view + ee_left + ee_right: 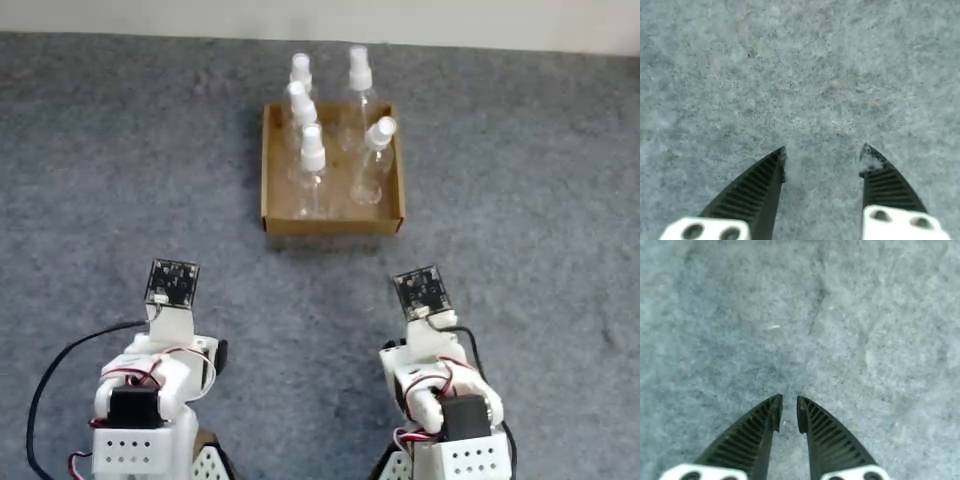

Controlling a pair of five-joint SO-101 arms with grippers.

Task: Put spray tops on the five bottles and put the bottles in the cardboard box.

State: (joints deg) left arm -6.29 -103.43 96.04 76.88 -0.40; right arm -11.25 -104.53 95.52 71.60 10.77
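Five bottles point(312, 172) stand inside the cardboard box point(331, 227); grey carpet point(120, 160) surrounds its edges.

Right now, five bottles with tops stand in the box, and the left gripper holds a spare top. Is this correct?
Not quite: the left gripper is open and holds nothing, as the left wrist view shows. The five bottles with tops do stand in the box.
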